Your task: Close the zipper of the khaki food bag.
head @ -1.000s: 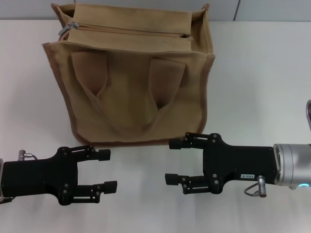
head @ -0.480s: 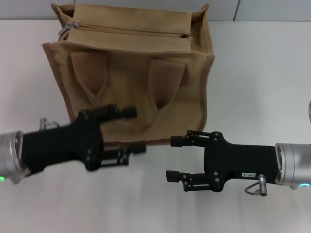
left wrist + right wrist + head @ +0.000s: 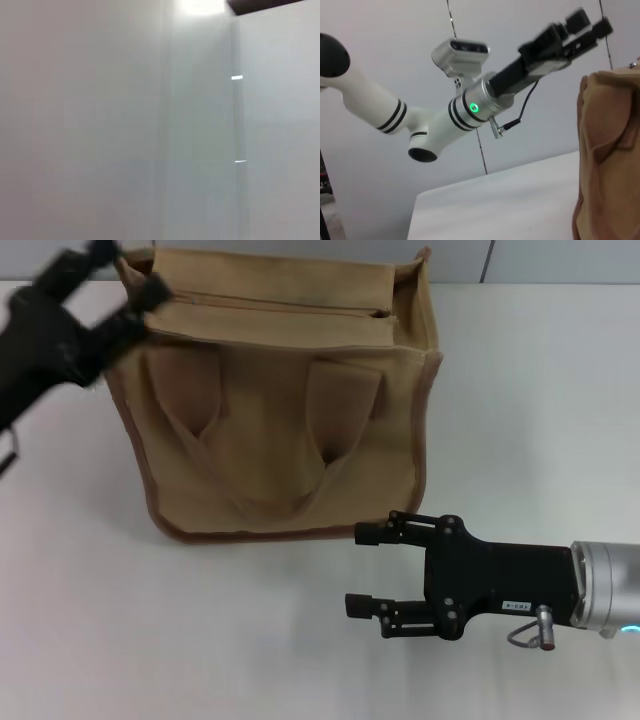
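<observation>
head view, left gripper [image 3: 125, 280] risen from table to khaki food bag [image 3: 280, 430] top corner, jaws parted, right gripper [image 3: 365, 568] unmoved, jaws wide

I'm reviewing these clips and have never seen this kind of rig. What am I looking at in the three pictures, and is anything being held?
This is a two-armed robot with black grippers. The head view looks down from its head at a white table. On the table stands the khaki food bag, a tan canvas tote with two loop handles. The zipper runs across its top panel.

The left gripper is raised at the bag's top corner on the robot's left, fingers apart and blurred. The right gripper hovers low in front of the bag, fingers open. Neither holds anything.

The right wrist view looks sideways: it shows the left arm in the air and an edge of the bag. The left wrist view shows only a plain pale wall.
</observation>
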Available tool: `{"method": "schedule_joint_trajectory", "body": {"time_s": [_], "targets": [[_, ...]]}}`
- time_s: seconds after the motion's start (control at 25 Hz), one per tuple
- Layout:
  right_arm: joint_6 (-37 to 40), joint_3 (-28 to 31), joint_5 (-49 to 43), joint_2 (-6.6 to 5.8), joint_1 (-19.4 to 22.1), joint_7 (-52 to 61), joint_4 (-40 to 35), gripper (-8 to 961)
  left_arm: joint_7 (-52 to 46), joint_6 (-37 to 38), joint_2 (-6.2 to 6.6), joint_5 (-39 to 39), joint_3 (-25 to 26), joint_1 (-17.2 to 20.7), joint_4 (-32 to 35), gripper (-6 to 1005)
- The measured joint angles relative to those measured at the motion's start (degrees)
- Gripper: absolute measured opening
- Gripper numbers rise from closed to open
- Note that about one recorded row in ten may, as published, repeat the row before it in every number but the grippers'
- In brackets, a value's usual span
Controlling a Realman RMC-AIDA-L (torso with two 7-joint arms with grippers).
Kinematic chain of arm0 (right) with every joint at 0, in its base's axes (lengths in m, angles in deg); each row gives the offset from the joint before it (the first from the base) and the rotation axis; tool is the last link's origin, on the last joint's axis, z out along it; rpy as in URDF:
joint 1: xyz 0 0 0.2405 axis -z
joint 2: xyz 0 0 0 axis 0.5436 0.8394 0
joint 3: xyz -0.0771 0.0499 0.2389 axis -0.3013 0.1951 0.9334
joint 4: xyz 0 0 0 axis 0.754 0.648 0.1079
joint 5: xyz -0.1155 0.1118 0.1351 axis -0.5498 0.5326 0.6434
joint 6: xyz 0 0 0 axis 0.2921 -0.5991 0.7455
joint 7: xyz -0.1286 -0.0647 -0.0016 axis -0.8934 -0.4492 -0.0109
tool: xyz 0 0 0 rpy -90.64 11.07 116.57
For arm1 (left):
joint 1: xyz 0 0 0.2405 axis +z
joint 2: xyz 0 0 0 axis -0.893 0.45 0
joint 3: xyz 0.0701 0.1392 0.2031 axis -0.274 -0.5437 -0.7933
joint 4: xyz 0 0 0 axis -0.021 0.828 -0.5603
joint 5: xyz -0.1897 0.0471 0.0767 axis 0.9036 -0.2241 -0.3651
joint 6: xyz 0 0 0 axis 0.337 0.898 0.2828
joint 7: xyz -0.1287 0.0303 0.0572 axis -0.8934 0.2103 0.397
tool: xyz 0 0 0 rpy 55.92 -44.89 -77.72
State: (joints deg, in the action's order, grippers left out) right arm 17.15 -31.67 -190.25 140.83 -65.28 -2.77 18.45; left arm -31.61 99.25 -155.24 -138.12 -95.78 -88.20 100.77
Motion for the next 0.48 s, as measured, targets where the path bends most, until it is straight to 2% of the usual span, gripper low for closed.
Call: {"method": "schedule_joint_trajectory", "body": {"time_s": [0.16,0.24,0.28,0.44,0.48], "targets": [[0.6,0.1,0.5,0.0,0.4,0.0,-0.1,787,0.3,-5.6,1.56,1.0,3.3,2.1,0.5,790],[0.8,0.1,0.5,-0.04,0.5,0.0,-0.2,787,0.4,-8.6,3.23,0.8,3.6,3.7,0.6,789],[0.8,0.1,0.5,-0.04,0.5,0.0,-0.2,787,0.4,-8.6,3.23,0.8,3.6,3.7,0.6,788],[1.0,0.1,0.5,-0.12,0.3,0.0,-0.4,786,0.6,-11.7,5.11,-2.6,3.2,5.7,1.0,786],[1.0,0.1,0.5,-0.12,0.3,0.0,-0.4,786,0.6,-11.7,5.11,-2.6,3.2,5.7,1.0,786]]}}
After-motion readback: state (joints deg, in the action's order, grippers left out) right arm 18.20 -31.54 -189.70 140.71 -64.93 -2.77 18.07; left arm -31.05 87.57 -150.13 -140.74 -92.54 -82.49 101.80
